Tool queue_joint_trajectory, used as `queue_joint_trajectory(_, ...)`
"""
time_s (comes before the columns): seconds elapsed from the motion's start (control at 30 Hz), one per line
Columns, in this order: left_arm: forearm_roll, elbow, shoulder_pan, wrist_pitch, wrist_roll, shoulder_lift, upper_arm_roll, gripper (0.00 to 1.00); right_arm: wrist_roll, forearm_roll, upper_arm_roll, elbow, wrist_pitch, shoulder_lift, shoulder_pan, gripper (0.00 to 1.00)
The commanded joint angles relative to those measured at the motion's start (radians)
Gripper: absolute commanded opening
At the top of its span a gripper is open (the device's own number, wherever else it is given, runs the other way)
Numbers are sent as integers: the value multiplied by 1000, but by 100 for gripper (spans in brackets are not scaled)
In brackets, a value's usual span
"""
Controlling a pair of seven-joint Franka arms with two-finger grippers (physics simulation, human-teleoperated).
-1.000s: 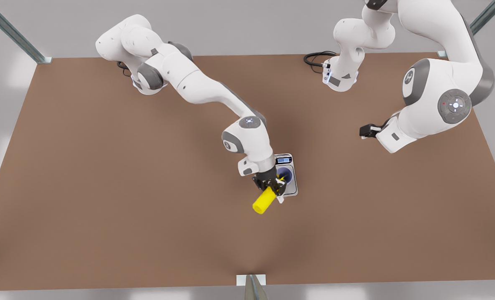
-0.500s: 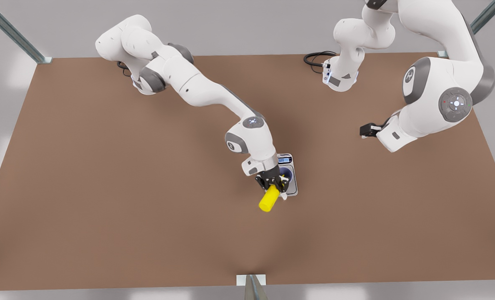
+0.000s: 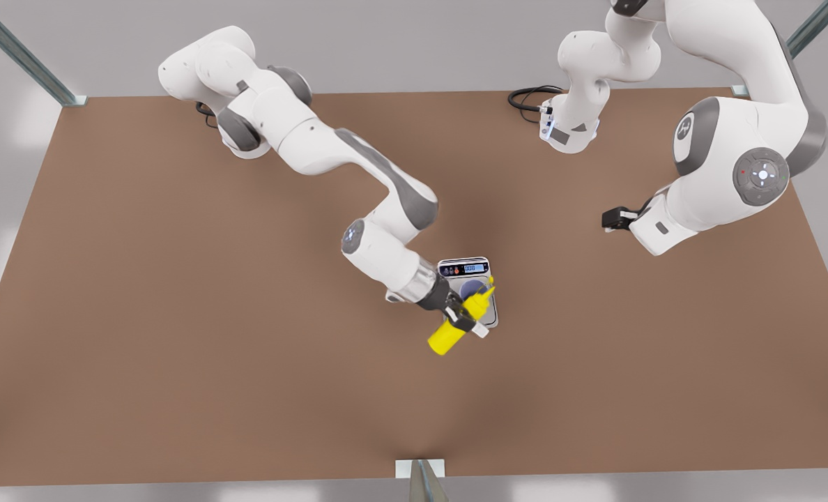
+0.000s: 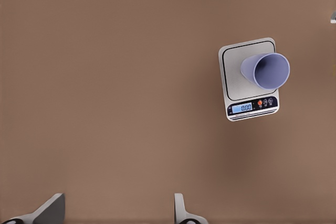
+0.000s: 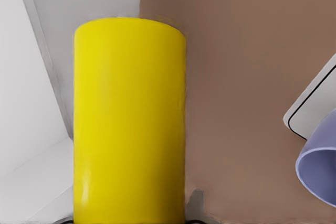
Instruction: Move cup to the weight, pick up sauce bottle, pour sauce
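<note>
Pinching the tilted sauce bottle, right gripper fingers aim its nozzle over the cup on the weight; left gripper fingers spread.

Brown tabletop, coiled black cable at far edge, grey metal frame struts at far corners

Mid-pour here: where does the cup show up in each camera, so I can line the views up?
Front view: the cup stands on the weight, partly behind the sauce bottle.
Left wrist view: the cup on the weight.
Right wrist view: cup rim at the frame edge.
Shared landmark: the weight.
</note>
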Motion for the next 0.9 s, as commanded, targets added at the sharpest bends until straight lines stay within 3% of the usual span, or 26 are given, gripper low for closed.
queue_joint_trajectory(0.0,0,0,0,0,0,0,1,100,-22,42,-1,-4,-8,-3,0,22)
queue_joint_trajectory(0.33,0,-2,-2,0,-2,0,-1,100,-192,541,18,-187,-41,-145,-89,21)
queue_joint_trajectory(0.5,0,0,0,0,-2,0,-1,100,-49,607,34,-244,-92,-187,-149,21)
queue_joint_trajectory(0.73,6,-5,0,-2,2,1,-1,100,-48,727,143,-342,-100,-227,-281,22)
queue_joint_trajectory(0.87,2,-2,-2,8,0,3,-4,100,-100,722,166,-515,-222,-333,-419,22)
